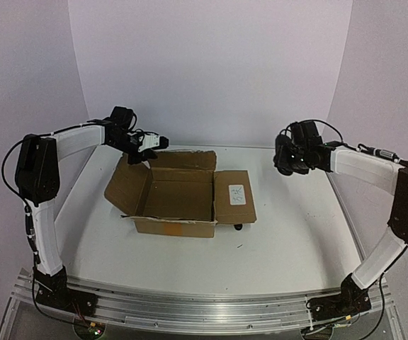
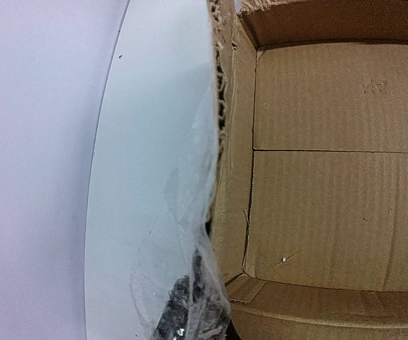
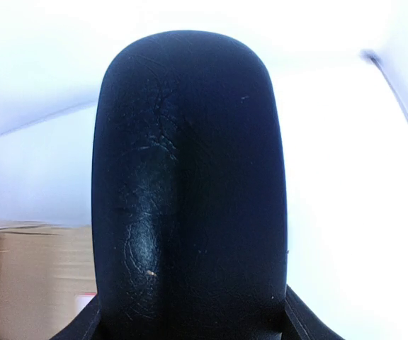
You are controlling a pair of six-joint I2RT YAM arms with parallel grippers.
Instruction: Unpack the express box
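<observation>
**Express box (image 1: pixel 179 195) open, contents apparently out**

The box sits mid-table (image 1: pixel 289 241), somewhat toward the far edge, with its flaps folded out and its inside looking bare. The left gripper (image 1: pixel 149 144), jaws together, hovers at the box's far-left corner and seems to pinch clear plastic film. The right gripper (image 1: pixel 285 159), near the table's far-right corner, is clamped on a black oval object (image 3: pixel 190 177). Probably only setting both items down is left.

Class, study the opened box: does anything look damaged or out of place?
Yes. One edge of the box is ragged and frayed, torn rather than cleanly cut. Crumpled clear film shows just outside that edge, not inside the box.
</observation>
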